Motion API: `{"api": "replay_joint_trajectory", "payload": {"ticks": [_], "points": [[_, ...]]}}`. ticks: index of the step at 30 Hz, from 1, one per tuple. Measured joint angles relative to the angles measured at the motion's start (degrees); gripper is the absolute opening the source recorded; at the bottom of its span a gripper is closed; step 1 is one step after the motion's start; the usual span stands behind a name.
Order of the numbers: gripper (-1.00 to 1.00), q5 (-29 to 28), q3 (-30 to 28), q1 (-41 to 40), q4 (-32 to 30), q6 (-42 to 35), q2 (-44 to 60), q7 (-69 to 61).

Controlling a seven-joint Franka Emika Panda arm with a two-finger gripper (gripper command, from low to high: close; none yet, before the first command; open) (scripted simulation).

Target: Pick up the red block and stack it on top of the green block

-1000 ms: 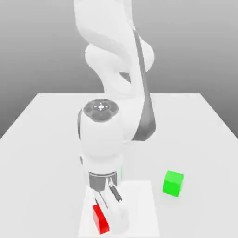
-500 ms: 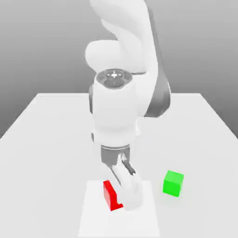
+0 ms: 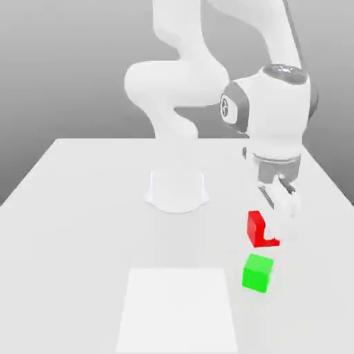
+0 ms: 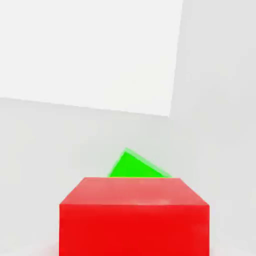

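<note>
The two-finger gripper of the white robot arm (image 3: 280, 218) is closed on the glossy red cube (image 3: 254, 228), which in the exterior view appears above the bright green plain-faced cube (image 3: 257, 273) on the pale grey table (image 3: 69, 242). The hand view shows the red cube's broad face, which the gripper partly covers in the exterior view, while overlapping and hiding part of the green cube; a corner of the flat white square (image 4: 85, 55) appears there too, though the exterior view shows the square whole.
</note>
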Motion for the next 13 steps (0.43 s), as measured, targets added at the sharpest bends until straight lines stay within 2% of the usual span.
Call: {"api": "replay_joint_trajectory", "payload": {"ticks": [6, 10, 11, 13], "points": [[-1.0, -7.7, 0.5, -2.5, 0.2, 5.7, 6.4, 5.6], [-1.0, -15.0, -1.8, -1.8, 0.2, 10.0, 11.4, 10.7], [1.0, -16.2, -2.4, -1.3, 0.2, 10.7, 12.3, 11.5], [1.0, -16.2, -2.4, -1.3, 0.2, 10.7, 12.3, 11.5]]}}
